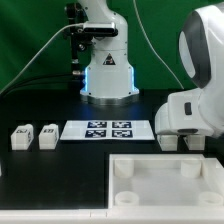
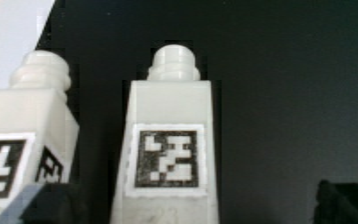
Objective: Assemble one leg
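Beside the marker board, on the exterior view's left of it, you see 2 legs lying near each other, their tags too small to read. On the exterior view's right of the marker board, the arm hangs low and hides what sits under it. Only 2 white stubs poke out below it, and they are the ends of 2 more legs. The large white tray part is cut off by the frame.

Through the wrist view, 1 leg fills the middle, tag toward the camera. A second leg, just beside it, is cropped at the edge. The dark fingertips show only as slivers, so you see the gripper spread wide, straddling the middle leg.
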Controlling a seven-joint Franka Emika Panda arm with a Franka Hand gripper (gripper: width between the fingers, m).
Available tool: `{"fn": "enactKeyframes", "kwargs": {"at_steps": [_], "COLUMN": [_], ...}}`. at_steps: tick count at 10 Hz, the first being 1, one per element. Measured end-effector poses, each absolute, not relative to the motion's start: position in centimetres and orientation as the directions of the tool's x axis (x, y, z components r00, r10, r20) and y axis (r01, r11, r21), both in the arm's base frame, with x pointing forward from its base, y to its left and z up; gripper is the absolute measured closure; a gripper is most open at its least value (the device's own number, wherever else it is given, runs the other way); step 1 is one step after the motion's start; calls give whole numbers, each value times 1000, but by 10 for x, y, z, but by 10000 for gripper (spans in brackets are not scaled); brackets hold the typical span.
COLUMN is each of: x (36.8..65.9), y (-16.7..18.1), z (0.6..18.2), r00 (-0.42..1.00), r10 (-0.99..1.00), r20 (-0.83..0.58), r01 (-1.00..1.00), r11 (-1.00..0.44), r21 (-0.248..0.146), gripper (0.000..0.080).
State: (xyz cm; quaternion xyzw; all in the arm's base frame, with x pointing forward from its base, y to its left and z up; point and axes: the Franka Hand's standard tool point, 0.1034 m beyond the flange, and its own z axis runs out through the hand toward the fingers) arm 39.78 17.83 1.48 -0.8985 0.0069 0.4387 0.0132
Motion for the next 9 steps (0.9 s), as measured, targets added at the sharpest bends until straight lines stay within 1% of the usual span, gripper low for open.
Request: {"fn": "enactKeyframes", "kwargs": {"at_steps": [3, 4, 5, 6, 9], "x": [395, 395, 395, 395, 395], "y": [177, 177, 177, 177, 177], "z": [11, 11, 11, 11, 11], "r00": [610, 610, 610, 610, 609], "r10": [-2, -2, -2, -2, -2], "r20": [-792, -792, -792, -793, -793], "r01": [-25, -25, -25, -25, -25], "r11": [-1000, -1000, -1000, -1000, -1000], "r21": [-17, -17, -17, -17, -17], "gripper": [151, 233, 418, 509, 509]}}
